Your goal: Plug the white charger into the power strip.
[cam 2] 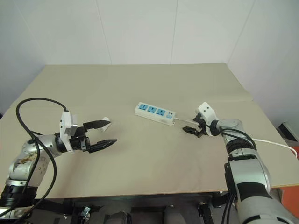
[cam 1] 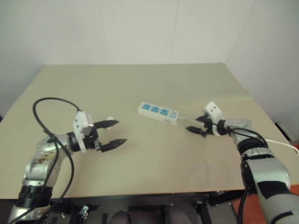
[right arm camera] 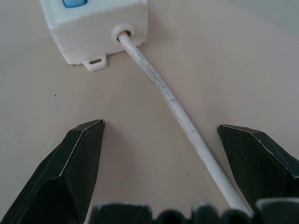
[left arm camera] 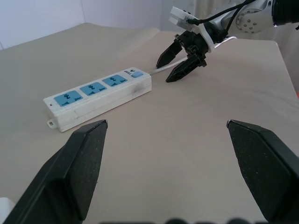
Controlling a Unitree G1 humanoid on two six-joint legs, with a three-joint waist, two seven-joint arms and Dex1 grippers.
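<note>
Three blue sockets on long white power strip [cam 1: 159, 113], small white charger [cam 2: 106, 121], both grippers spread, empty

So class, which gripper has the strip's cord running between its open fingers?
The right gripper: the cord passes between its fingers. The left gripper has none.

You have one power strip [cam 1: 159, 112] with three blue sockets, one white charger [cam 2: 106, 121], and one table [cam 1: 140, 158].
</note>
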